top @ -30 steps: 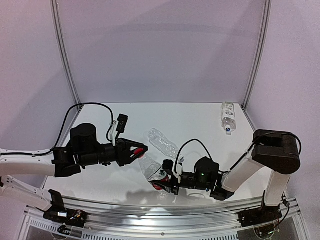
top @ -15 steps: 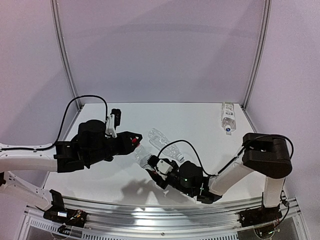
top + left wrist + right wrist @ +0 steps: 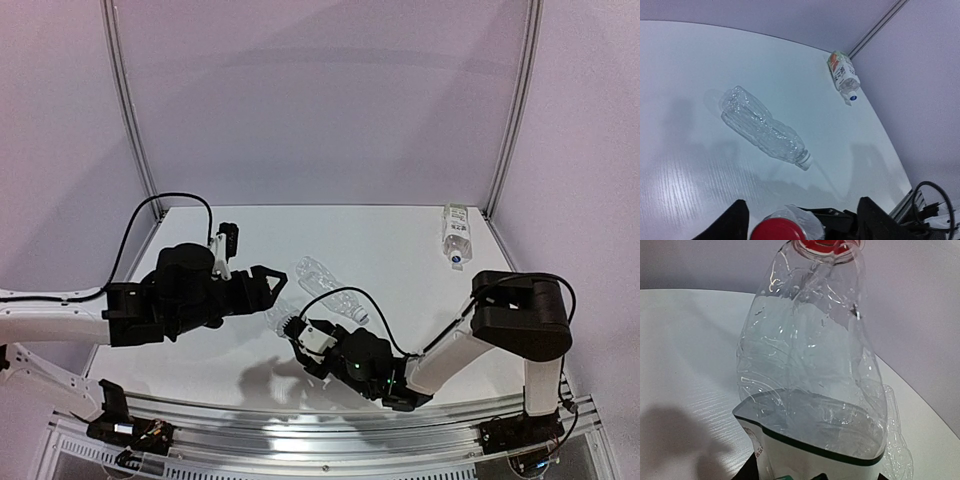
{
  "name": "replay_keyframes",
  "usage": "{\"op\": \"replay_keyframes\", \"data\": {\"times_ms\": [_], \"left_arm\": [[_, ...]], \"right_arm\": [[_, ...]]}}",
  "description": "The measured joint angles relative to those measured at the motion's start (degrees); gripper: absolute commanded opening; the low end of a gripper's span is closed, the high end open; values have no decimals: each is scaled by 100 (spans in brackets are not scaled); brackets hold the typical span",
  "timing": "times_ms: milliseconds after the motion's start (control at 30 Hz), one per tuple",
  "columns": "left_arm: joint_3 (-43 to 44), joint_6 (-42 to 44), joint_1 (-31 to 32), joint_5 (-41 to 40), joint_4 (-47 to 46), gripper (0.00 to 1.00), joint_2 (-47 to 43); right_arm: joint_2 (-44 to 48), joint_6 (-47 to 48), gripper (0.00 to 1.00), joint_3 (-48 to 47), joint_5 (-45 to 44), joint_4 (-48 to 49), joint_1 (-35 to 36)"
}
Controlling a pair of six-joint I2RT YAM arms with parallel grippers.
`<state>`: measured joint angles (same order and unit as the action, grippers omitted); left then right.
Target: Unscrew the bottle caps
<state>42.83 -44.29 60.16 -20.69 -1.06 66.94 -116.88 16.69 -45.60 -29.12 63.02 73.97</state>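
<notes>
Table (image 3: 400, 240) white, walls (image 3: 320, 100) lilac; left gripper (image 3: 278, 292) gapes, right gripper (image 3: 300, 336) clamps bottle (image 3: 810, 365).

The crumpled bottle (image 3: 810, 365) is clear, glossy, creased plastic; its red cap (image 3: 777, 231) is smooth plastic. The ribbed bottle (image 3: 762, 130) glints, ridged. The white table (image 3: 685, 175) looks matt, finely grained.

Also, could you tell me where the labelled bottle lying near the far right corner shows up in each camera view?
Top external: the labelled bottle lies in the upper right of the picture.
Left wrist: it is in the upper right too, with its cap pointing down and right.
Right wrist: not in it.
Shared landmark: the red-capped bottle, lower centre in the top view, at the bottom edge in the left wrist view, filling the right wrist view.
</notes>
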Motion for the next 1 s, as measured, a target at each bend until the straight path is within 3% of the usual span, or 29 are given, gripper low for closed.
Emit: {"op": "replay_keyframes", "data": {"times_ms": [33, 100, 367, 633, 1000], "left_arm": [[0, 103, 26, 59, -11, 95, -68], [0, 413, 55, 129, 26, 99, -232], [-487, 1311, 61, 227, 15, 99, -1458], [-1469, 1910, -271, 1338, -422, 97, -2741], [-1499, 2190, -302, 2511, -975, 91, -2308]], "right_arm": [[2, 0, 45, 2, 48, -9, 0], [17, -4, 45, 9, 162, -24, 0], [297, -297, 45, 302, 957, -44, -59], [935, -1021, 45, 1222, 3121, 542, -518], [944, -1429, 45, 1266, 4588, 870, -664]]}}
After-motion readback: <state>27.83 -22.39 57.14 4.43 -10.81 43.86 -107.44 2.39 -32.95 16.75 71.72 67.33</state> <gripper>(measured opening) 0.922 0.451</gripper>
